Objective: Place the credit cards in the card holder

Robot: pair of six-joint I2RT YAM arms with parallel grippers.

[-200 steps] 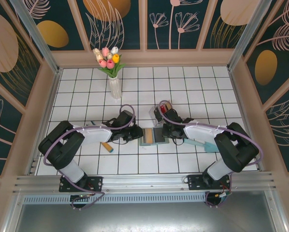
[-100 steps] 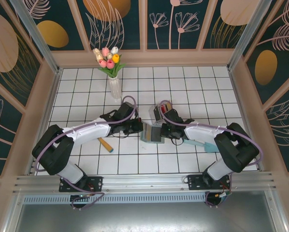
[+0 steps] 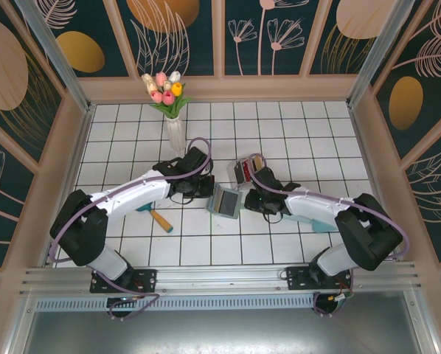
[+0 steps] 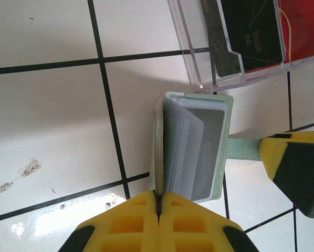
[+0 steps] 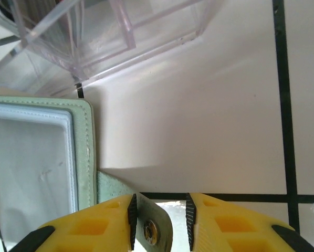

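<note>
Edge of card holder (image 4: 196, 149) vanishes inside pinch of left tool (image 4: 158, 202).

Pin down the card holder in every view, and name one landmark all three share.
Top external: card holder just below centre.
Left wrist: card holder at centre, partly open.
Right wrist: card holder at the left edge.
Shared landmark: clear box beside it.

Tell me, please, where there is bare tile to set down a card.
Free: the far rows right of the vase, behind the clear box; also the row along the near edge. Crowded: the middle, where the left pincer and right pincer meet at the card holder.
</note>
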